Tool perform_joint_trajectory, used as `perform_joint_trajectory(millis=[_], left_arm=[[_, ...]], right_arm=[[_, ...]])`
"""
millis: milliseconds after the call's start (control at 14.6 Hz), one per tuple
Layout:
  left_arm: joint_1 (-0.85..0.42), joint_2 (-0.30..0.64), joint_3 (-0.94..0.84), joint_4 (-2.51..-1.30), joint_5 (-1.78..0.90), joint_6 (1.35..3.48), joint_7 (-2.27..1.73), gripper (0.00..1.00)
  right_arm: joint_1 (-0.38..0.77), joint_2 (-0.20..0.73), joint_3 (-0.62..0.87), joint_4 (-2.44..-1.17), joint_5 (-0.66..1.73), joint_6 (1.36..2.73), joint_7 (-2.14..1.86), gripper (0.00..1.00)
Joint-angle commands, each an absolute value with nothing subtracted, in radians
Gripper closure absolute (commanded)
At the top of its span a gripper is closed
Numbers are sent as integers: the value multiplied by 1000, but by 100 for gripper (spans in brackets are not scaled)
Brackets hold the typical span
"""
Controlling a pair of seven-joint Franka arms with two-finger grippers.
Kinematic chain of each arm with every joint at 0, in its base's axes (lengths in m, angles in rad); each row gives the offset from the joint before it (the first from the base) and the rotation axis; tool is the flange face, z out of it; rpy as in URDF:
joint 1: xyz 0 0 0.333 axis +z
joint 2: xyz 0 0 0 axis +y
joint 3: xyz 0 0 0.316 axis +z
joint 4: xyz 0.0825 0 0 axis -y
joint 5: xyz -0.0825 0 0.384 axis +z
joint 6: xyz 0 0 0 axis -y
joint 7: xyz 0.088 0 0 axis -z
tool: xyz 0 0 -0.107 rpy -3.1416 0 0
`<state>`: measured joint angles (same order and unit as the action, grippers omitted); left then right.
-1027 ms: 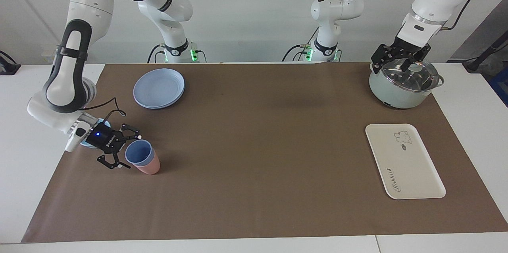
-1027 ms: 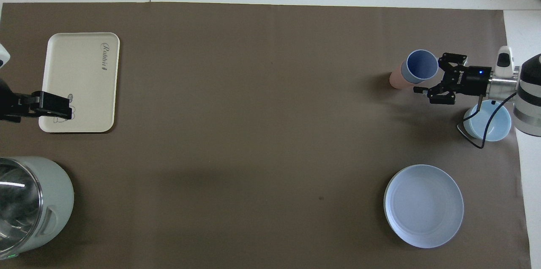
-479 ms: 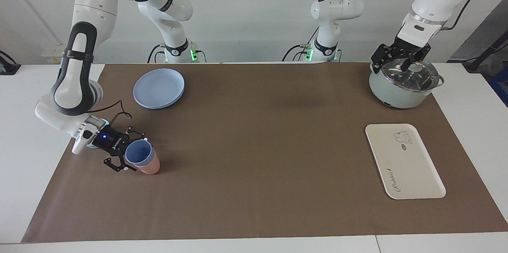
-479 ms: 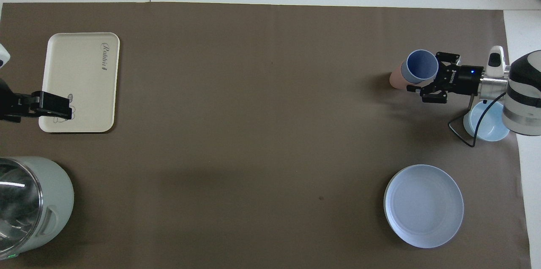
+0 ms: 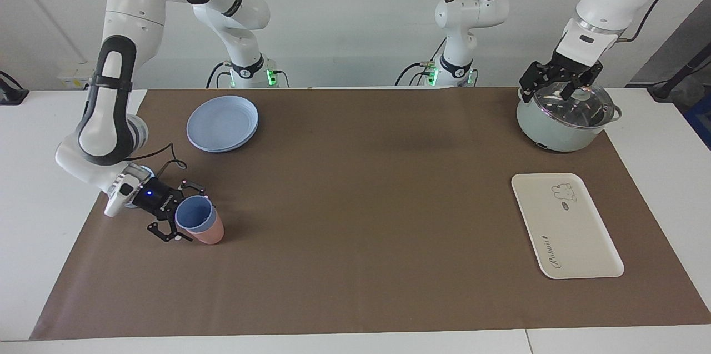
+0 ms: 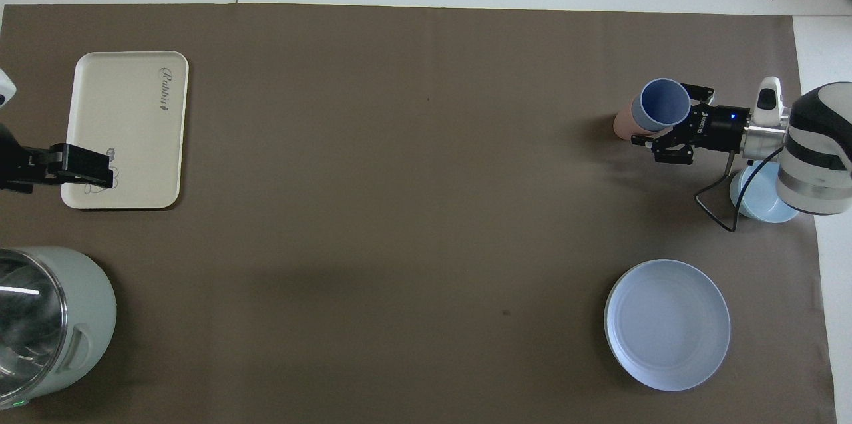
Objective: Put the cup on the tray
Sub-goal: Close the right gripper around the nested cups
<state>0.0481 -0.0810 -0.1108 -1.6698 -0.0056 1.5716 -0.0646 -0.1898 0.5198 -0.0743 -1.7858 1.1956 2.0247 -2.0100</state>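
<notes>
The cup (image 5: 194, 215) — a small blue tumbler — stood nested inside a pink tumbler (image 5: 208, 233) on the brown mat (image 5: 355, 265), at the right arm's end of the bench. The right gripper (image 5: 186, 214) lay low and sideways against it, with its jaws spread wide, one finger (image 5: 193, 186) on each side of the blue rim. From these views I could not tell whether the fingers already touched the cup. Just beside the gripper's wrist, toward the edge of the mat, a light-blue bowl (image 6: 759, 194) was partly covered by the arm. A round blue plate (image 5: 223, 122) lay nearer to the robots than the two tumblers.

The tray (image 5: 565, 224) — cream-white, with a small bear drawing and cursive lettering — lay flat at the left arm's end of the bench, well apart from the cup. A pale green pot (image 5: 564, 118) with a glass lid stood nearer to the robots than the tray. The left gripper (image 5: 561, 85) hung high over the tray with its jaws open, holding nothing.
</notes>
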Motion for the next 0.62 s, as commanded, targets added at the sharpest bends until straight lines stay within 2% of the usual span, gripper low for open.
perform_joint_trajectory(millis=[0,205,274,342,411,548], left_arm=[[55,-98,-117,-1683,9,1565,-69,0],[55,-98,-117,-1683,9,1566,-69,0],[55,-98,-117,-1683,9,1566,-71,0],[54,-98,-117,-1683,9,1568,-74,0],[51,-100,-117,-1683,9,1565,-69,0],[55,-98,-117,-1683,8,1566,-69,0]], right_arm=[[-181,520,-71,-1796,1233,2054,-2040,0],[-169,518,-71,-1802,1250,2066,-2042,1],[-169,520,-72,-1802,1250,2071,-2046,18],[-170,520,-71,-1802,1250,2074,-2074,75],[-172,520,-72,-1802,1253,2078,-2085,100],[-178,518,-72,-1804,1262,2082,-2083,100]])
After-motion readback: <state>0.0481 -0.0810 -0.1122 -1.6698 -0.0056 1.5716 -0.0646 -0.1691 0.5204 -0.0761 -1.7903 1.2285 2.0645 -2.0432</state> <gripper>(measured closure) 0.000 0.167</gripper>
